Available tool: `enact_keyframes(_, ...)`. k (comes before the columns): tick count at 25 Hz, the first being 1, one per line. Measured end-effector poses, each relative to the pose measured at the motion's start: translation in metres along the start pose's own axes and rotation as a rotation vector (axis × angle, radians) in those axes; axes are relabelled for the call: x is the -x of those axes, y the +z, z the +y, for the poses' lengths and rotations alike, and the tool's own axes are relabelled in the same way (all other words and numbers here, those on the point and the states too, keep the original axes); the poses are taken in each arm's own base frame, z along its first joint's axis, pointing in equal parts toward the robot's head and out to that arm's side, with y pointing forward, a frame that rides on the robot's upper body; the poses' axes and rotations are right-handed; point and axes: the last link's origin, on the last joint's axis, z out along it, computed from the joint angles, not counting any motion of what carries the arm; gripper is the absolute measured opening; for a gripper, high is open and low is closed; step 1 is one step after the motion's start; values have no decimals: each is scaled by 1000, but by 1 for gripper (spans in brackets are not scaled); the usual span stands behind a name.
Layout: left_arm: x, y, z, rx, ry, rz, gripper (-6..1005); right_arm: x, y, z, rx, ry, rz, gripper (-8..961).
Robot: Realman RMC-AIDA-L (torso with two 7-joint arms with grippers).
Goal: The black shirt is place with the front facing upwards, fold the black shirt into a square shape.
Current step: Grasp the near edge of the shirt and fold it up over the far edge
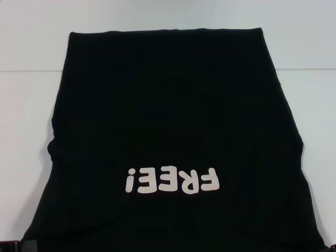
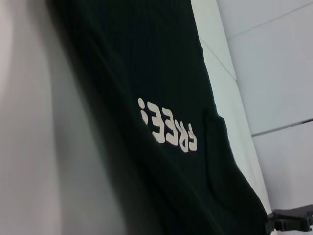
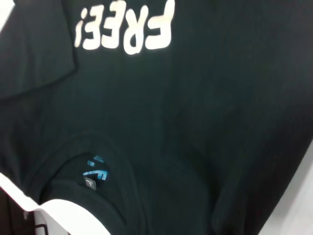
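From the head view, the black shirt (image 1: 176,126) lay flat across the white table (image 1: 31,105), front up, hem out at twelve o'clock and collar end back at six, with the pale "FREE!" lettering (image 1: 172,181) reading upside down toward six. Both sleeves looked already tucked in at nine and three. Both grippers showed just barely here, at the bottom corners, their fingers nearly pressed together.

Over to the left wrist view: the shirt (image 2: 146,73) ran as a long dark band, the lettering (image 2: 167,128) across it, and a dark rigid part (image 2: 291,219) sat at the cloth's edge, too unclear to name.

In the right wrist view, the blue neck label (image 3: 96,169) sat inside the collar (image 3: 73,161), lettering (image 3: 126,30) beyond.

Judging from this, the next fold should take collar end to hem, both corners gripped evenly, lifted together and laid square.
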Motion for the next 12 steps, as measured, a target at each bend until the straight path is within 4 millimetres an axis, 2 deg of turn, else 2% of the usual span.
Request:
enact_keyframes(3, -6, 3, 3, 16, 16, -1, 30, 3, -2, 4, 68, -18, -59, 80)
enact_keyframes(7, -43, 14, 23, 160, 69, 63, 30, 20, -14, 20, 210, -82, -198, 81)
enact_keyframes(8, -43, 14, 23, 160, 69, 63, 30, 27, -18, 22, 232, -97, -248, 81)
enact_keyframes(9, -69, 23, 30, 210, 60, 122, 30, 34, -23, 25, 246, -108, -296, 81)
enact_keyframes(12, -103, 39, 33, 201, 32, 197, 30, 63, -34, 23, 218, -106, -467, 82)
